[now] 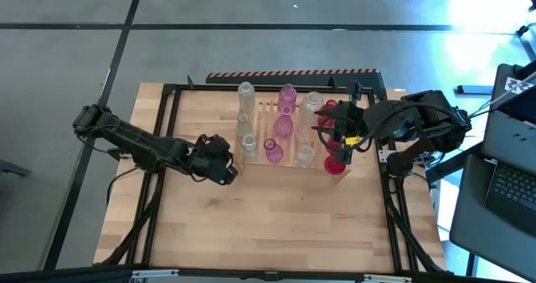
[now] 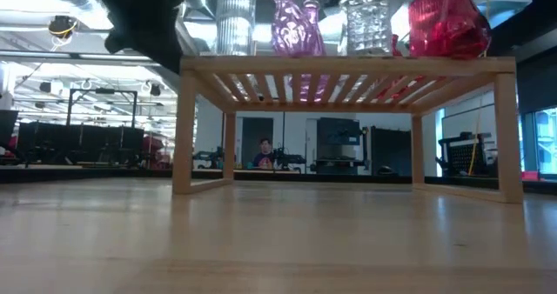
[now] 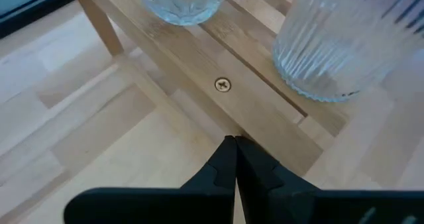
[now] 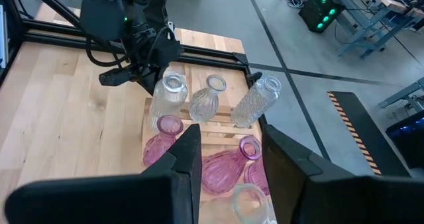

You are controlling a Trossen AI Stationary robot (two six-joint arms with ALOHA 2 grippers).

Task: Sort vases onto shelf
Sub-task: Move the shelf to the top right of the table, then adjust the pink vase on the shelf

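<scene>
Presently moving the left gripper (image 1: 224,167) at about the shelf top's height, just beside the left end of the shelf (image 1: 266,109), clenched shut on nothing and, judging by that, keeping clear of the glass. Pointing its closed tips at the shelf's wooden edge rail, with two clear vases (image 3: 331,45) standing on the slats just beyond. Hanging the right gripper (image 1: 339,136) over the shelf's right end, high above the red vases (image 1: 335,164); probably setting down or reaching for one there, though not showing whether clasping glass or released, so cannot tell. Grouping in rows by colour, seemingly: clear glass at the left (image 1: 245,90), then pink vases (image 1: 287,95), then clear again, red at the right. Crowding the slats closely, leaving little room between necks, so risking a knock against a neighbouring vase on any descent. Framing the table with black rails (image 1: 167,132), the back one standing close behind the shelf. Seeing a person (image 2: 264,155) far off in the room behind, beneath the shelf top.
</scene>
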